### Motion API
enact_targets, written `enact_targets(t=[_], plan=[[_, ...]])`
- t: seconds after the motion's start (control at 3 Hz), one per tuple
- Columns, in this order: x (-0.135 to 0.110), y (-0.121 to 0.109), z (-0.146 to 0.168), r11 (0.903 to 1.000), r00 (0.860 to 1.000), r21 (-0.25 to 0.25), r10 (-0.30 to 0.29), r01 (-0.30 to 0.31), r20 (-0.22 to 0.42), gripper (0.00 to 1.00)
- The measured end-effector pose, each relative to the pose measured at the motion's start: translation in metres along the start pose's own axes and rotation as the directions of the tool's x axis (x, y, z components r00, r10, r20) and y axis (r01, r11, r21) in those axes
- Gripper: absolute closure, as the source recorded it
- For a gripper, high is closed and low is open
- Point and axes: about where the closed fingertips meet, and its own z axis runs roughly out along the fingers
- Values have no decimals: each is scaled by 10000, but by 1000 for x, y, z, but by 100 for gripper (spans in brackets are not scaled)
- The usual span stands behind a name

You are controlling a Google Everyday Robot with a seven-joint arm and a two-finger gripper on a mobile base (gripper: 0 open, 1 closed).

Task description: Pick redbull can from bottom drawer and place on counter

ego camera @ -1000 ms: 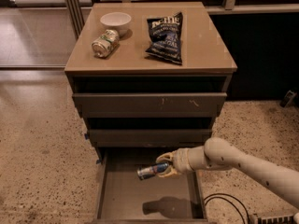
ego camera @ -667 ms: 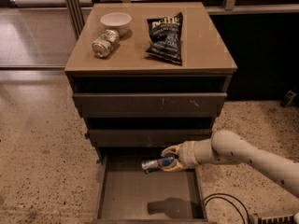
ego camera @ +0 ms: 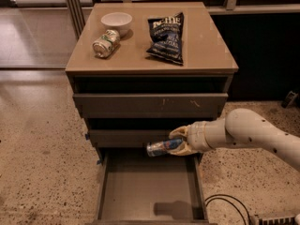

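— While the bottom drawer (ego camera: 117, 191) stands open, where is the redbull can (ego camera: 158, 148)?
— Above its tray, lying sideways, level with the middle drawer (ego camera: 122, 137).
— Why sideways?
— The gripper (ego camera: 178, 143) clamps its right end, reaching in from the right. It likely needs raising to the counter (ego camera: 211, 55).

I see my arm (ego camera: 255, 132) as a thick, smooth off-white tube, rounded at the joint and speckled with a few small dark dots along its shell. It narrows to a darker cylindrical wrist collar. The gripper (ego camera: 177, 143), just above the back of the bottom drawer (ego camera: 140, 186), has stubby yellowish-tan fingers (ego camera: 179, 132).
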Motion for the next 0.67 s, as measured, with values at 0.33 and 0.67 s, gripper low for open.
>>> enact_targets(t=[0.33,0.67], plan=[[0,0,0,10000,10000,-1,0,0,-2,100],[-1,-1,-3,10000,9999,-60,-24,23,-160,100]])
